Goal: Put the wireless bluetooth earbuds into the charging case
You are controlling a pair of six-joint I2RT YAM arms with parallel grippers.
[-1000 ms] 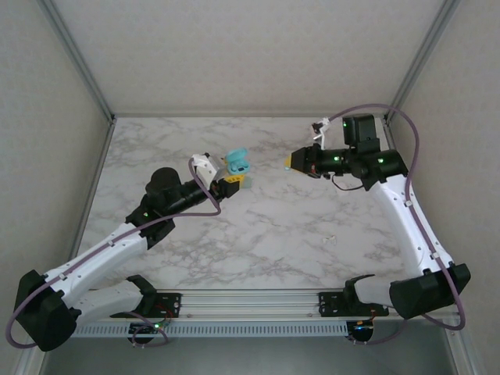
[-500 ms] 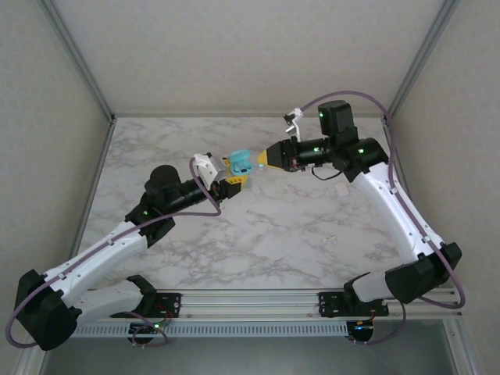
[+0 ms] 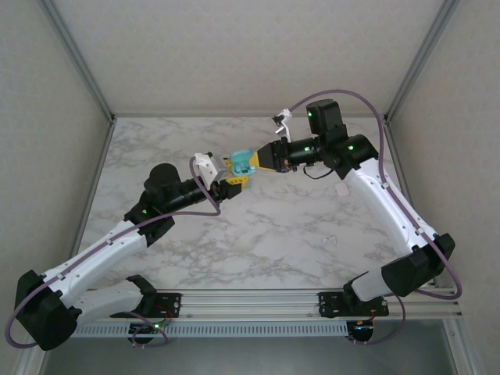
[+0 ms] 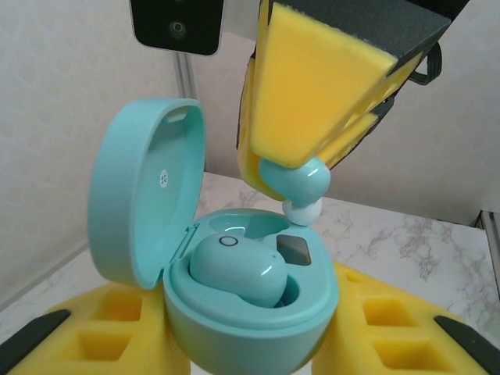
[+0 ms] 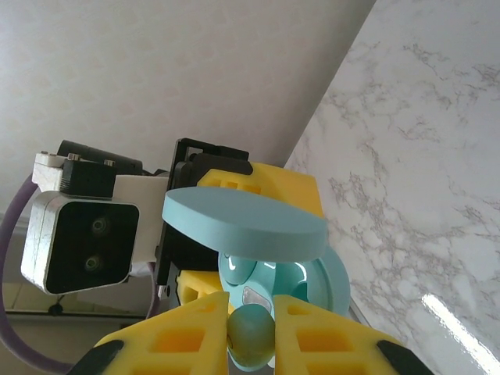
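Charging case (image 4: 250, 344), glossy teal, hinged open, one earbud (image 4: 234, 269) inside.

White arms (image 3: 101, 254), black joints, purple cables (image 3: 361, 95), yellow foam jaws.

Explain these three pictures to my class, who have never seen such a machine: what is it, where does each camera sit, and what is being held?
Two robot arms are bolted at the near edge of a marble table. One picture looks down from above and behind them. The other two come from small cameras on the wrists. The left gripper holds an open light-blue charging case, with one earbud already seated inside. The right gripper, with yellow foam fingers, pinches the second earbud just above the open case.
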